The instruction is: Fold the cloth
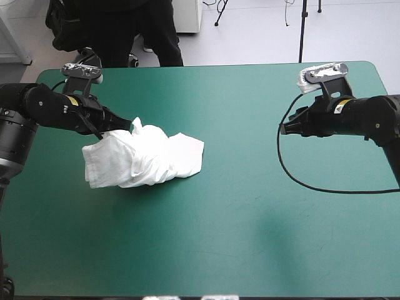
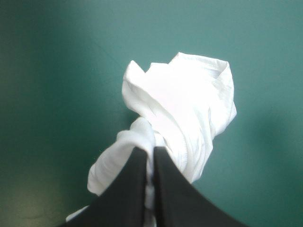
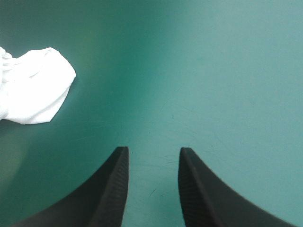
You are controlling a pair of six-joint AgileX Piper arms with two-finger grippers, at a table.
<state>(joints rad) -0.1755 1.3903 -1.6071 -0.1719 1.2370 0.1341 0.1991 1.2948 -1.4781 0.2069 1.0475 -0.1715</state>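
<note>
Two grippers are shown: the left gripper [image 2: 150, 150] is clamped on the crumpled T-shirt [image 1: 144, 159] hanging at nine o'clock above the table [image 1: 250, 219], the right gripper [image 3: 154, 156] held apart at three o'clock.

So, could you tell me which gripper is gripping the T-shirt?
The left gripper, shut on the T-shirt; the right gripper stands open, well clear of it.
</note>
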